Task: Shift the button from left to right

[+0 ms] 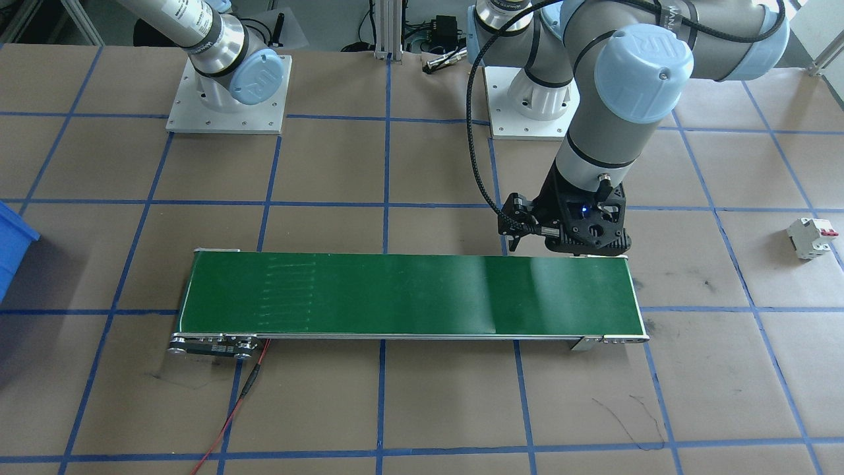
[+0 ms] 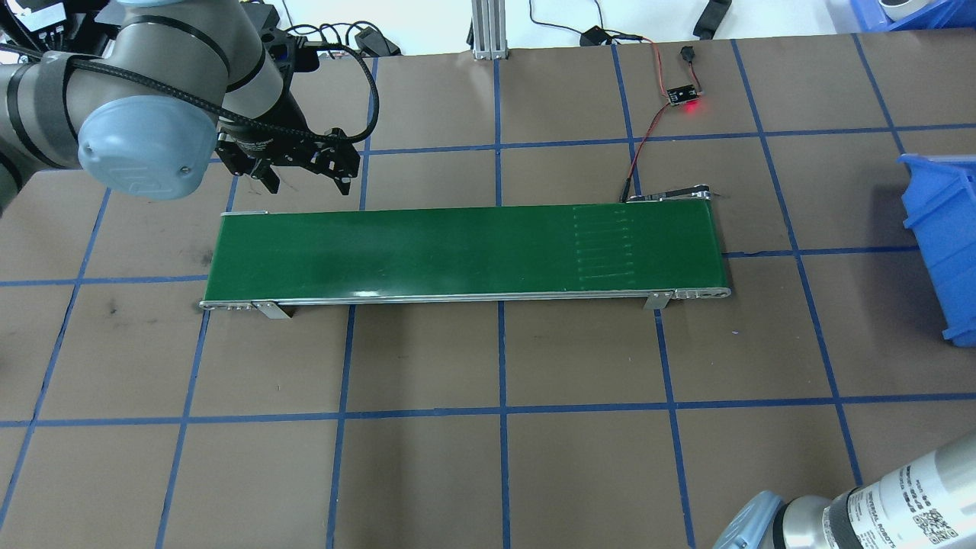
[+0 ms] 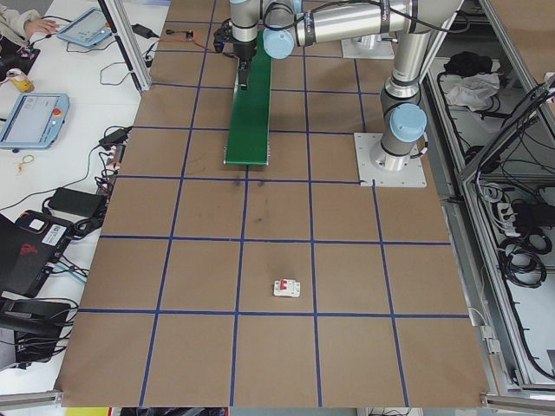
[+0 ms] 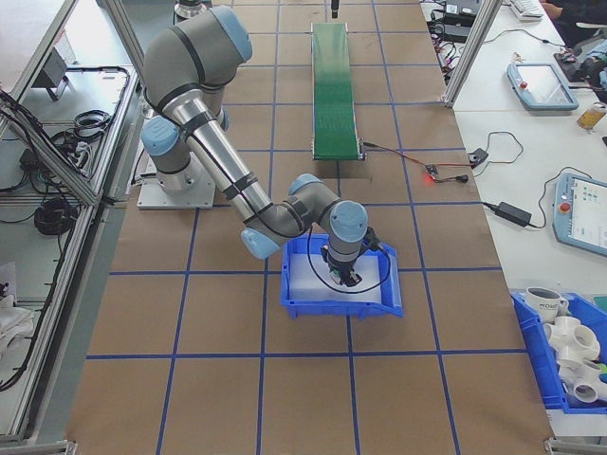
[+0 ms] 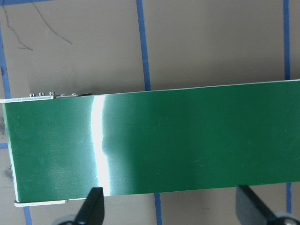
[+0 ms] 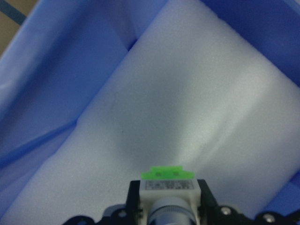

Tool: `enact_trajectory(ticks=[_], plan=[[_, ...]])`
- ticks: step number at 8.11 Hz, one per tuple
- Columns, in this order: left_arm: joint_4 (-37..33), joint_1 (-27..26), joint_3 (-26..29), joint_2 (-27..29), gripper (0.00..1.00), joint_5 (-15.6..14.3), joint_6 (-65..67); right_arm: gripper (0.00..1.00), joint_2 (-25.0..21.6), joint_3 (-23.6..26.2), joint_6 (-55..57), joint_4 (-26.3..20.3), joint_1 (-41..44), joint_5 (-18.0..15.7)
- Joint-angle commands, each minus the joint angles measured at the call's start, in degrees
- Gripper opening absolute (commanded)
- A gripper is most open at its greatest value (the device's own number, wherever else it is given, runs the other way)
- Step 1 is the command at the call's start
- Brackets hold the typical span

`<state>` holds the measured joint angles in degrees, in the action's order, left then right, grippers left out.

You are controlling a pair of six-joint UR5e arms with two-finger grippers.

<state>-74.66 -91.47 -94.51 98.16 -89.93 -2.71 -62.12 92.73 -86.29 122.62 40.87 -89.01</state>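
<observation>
— Where's the button [image 6: 167, 187]?

— Pinched in the right gripper [image 6: 167, 208], just above the white foam [image 6: 197, 117] in the blue bin [image 4: 341, 284].

— How to finish?

— Lower gently, then release (left gripper [image 5: 171, 211] hangs spread by the conveyor [image 5: 154, 150]).

The button [image 6: 167, 192] is running off the bottom edge of the right wrist view, so only its light-green base and part of its white body are showing, slightly out of focus. The right gripper [image 6: 167, 213] is being cut by the same edge; only dark pieces beside the button are appearing. In the side view from the robot's right, that gripper is visible at the blue bin. The left gripper's fingers [image 5: 93, 208] are showing only their tips at the bottom of the left wrist view. The blue bin [image 2: 942, 244] is being clipped by the overhead view's right edge.
</observation>
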Motion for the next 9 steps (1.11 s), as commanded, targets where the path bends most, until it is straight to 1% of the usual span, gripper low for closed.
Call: enact_trajectory(ticks=[1,2,3,4,5,6,7,8,9], plan=[[-0.05,-0.03,-0.06,-0.07,1.00,-0.07,1.48,1.00,-0.45,0.09,-0.90,0.16,-0.09,-0.12],[-0.05,-0.03,0.03,-0.07,1.00,0.02,1.57,1.00,-2.19,0.09,-0.90,0.07,-0.09,-0.55],[0.04,0.06,0.03,-0.07,1.00,-0.07,1.65,1.00,-5.08,0.09,-0.81,-0.71,-0.09,-0.29],[0.04,0.06,-0.06,-0.07,1.00,-0.07,1.65,1.00,-8.85,0.09,-0.20,-3.94,-0.09,-0.03],[0.04,0.06,0.03,0.02,1.00,0.02,1.65,1.00,-13.24,0.09,0.24,-8.75,-0.09,0.41],[0.04,-0.03,0.03,0.02,1.00,0.02,2.09,1.00,-17.55,0.09,4.33,-13.24,0.17,0.41],[0.04,-0.03,0.03,-0.07,1.00,0.02,3.14,1.00,-22.90,0.09,12.03,-18.33,0.96,0.50],[0.04,0.06,0.03,-0.07,1.00,0.02,3.24,1.00,-26.87,-0.26,19.50,-23.60,3.49,0.41],[-0.04,0.06,-0.06,-0.16,1.00,-0.07,3.24,1.00,-29.52,-0.70,28.19,-27.92,8.21,-0.20]])
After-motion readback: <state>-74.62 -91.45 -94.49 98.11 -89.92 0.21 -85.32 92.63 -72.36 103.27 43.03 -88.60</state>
